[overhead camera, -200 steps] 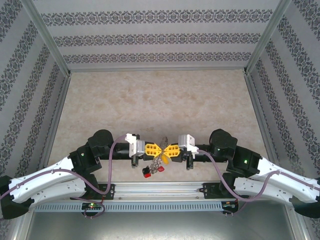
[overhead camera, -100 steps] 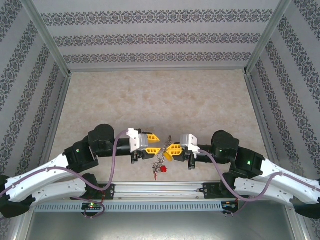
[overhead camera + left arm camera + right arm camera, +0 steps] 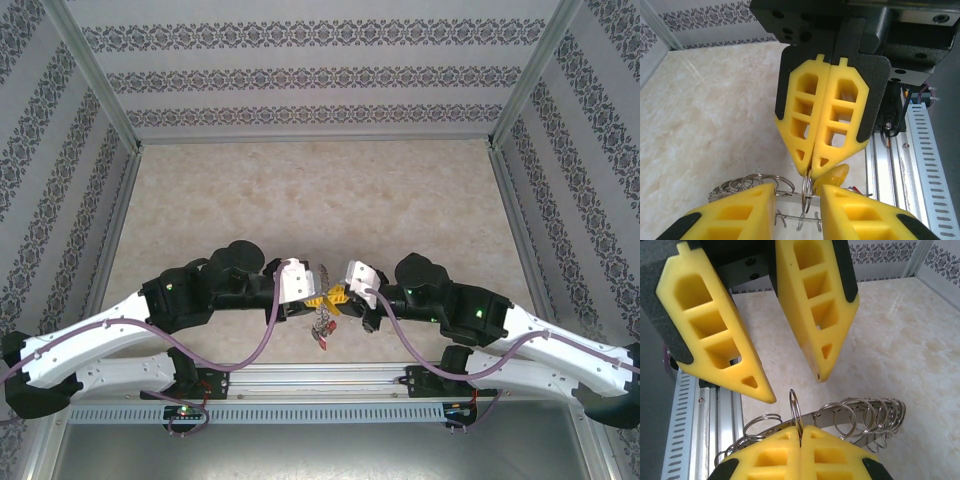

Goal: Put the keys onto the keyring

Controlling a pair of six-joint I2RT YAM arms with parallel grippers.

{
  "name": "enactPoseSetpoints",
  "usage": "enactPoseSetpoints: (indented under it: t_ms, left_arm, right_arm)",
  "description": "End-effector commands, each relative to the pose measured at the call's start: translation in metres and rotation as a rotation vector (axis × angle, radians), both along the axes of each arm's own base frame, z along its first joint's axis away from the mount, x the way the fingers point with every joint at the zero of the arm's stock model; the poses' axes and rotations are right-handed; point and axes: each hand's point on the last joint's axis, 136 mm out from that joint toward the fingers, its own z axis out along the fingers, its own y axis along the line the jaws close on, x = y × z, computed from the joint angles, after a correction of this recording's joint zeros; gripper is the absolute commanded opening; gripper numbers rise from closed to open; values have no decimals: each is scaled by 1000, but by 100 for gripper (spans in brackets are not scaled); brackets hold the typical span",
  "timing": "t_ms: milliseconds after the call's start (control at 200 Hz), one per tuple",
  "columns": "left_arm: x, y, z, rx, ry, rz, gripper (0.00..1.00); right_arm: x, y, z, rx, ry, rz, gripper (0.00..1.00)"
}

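Note:
The keyring (image 3: 866, 413) is a thin metal band strung with several small split rings, held above the table. My right gripper (image 3: 801, 429) is shut on one of those small rings (image 3: 795, 407), which stands up edge-on from its fingertips. My left gripper (image 3: 797, 194) is open, one finger on each side of that same ring (image 3: 808, 194) without pinching it. In the top view the two grippers meet tip to tip, left (image 3: 316, 297) and right (image 3: 338, 295), near the table's front edge. A red key (image 3: 322, 340) dangles below them. A yellow key head (image 3: 838, 175) shows just behind the right gripper's fingertips (image 3: 826, 161).
A slotted metal rail (image 3: 320, 412) and the arm mounts run along the near edge right below the grippers. Patterned walls (image 3: 320, 75) enclose the beige table (image 3: 320, 200) on three sides, with open room behind the grippers.
My left gripper let go of the keyring, opened and drew back, then came in again around the small ring. The right gripper stayed shut on the ring, and both arms swung inward.

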Motion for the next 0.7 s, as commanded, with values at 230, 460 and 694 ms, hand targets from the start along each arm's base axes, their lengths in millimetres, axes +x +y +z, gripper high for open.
enactPoseSetpoints:
  t_ms: [230,460,694]
  left_arm:
    - [1,-5,-11,42,-9,-11,25]
    - [3,-8,-16,50,-8,-7,16]
    - [3,-11,-17,42,-7,-15,0]
  right_arm:
    - [5,3,24,49,-35,-6,0]
    - [2,3,25,53,-33,7,0]
    - [0,3,26,60,-35,18,0]
